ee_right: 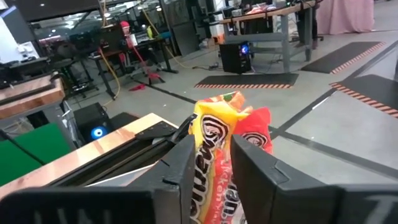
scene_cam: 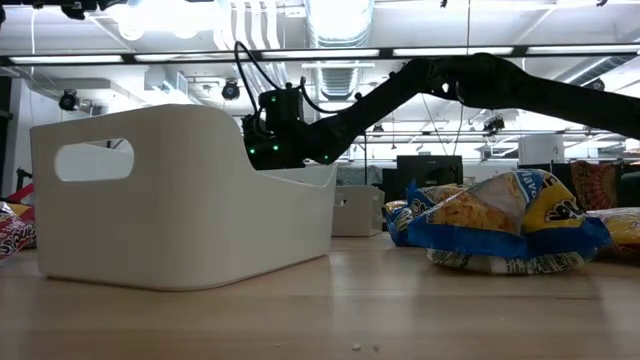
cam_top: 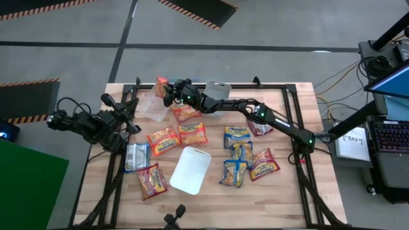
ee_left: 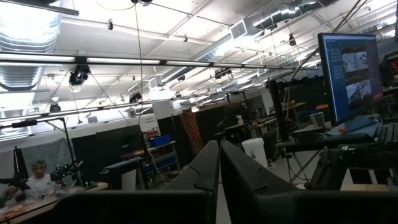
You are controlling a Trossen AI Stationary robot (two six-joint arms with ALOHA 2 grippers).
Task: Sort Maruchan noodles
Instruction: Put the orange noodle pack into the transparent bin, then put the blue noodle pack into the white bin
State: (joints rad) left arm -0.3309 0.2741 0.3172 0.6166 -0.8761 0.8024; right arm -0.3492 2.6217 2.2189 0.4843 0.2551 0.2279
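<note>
The right hand [cam_top: 167, 91] reaches to the far edge of the counter [cam_top: 294, 198], its fingers clamped on an orange noodle packet [ee_right: 219, 155] held just above the clear tray [cam_top: 153, 105]. In the right wrist view the packet stands edge-up between the two dark fingers [ee_right: 180, 171], its crinkly film bunched at the pinch.

The other Maruchan noodles [cam_top: 236, 153] lie flat on the counter, nearer the camera than the clear tray: orange ones [cam_top: 192, 133] close to it, blue-and-yellow ones to the right of the white tray [cam_top: 190, 170], and dark red ones [cam_top: 151, 181] on either side of that white tray.

These packets look light and thin, with slick wrapping that probably slides and crumples easily. The noodle block inside is likely brittle, so a hard squeeze across the middle could crack it. A hold on a free edge, or across the flat body with a modest grip, seems safest.

The left hand [cam_top: 124, 124] waits left of the clear tray, fingers pressed together, holding nothing.
</note>
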